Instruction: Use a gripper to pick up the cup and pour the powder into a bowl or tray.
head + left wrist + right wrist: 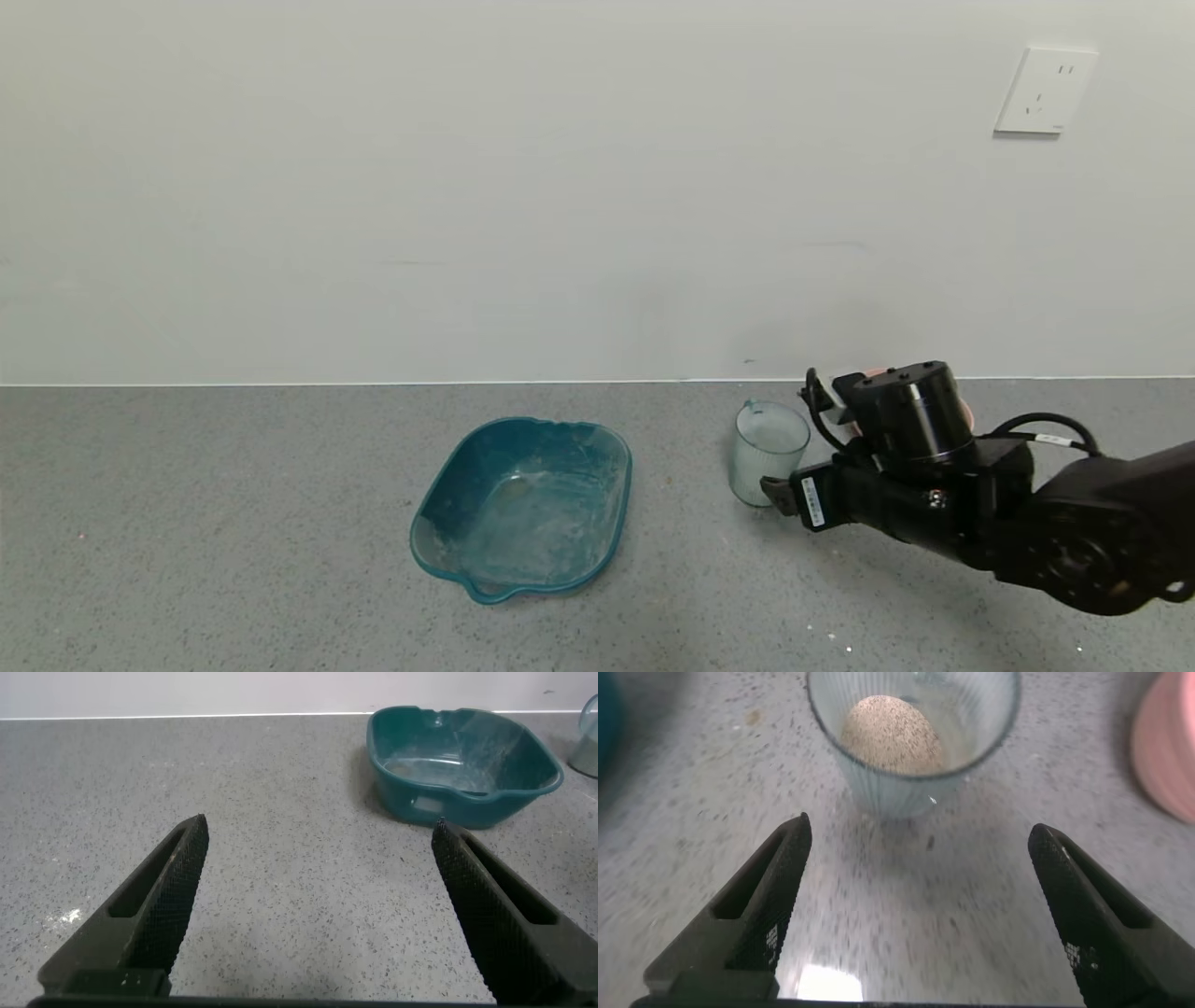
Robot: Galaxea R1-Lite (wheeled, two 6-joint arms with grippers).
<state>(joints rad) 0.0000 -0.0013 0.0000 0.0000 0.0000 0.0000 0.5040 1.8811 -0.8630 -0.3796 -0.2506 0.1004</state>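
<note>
The clear ribbed cup [768,453] stands upright on the grey counter, with a small heap of pale tan powder [892,733] in its bottom. My right gripper [789,443] is open and empty at the cup's right side. In the right wrist view the cup [910,742] stands just beyond the open fingertips of the right gripper [917,831], not between them. The pink bowl [1169,751] stands close beside the cup. In the head view it is mostly hidden behind the gripper's black motor housing. My left gripper [320,826] is open and empty well above bare counter, out of the head view.
A teal squarish tray [523,509] with dusty streaks inside sits on the counter left of the cup; it also shows in the left wrist view [462,761]. A white wall with a socket [1046,91] runs along the counter's back edge.
</note>
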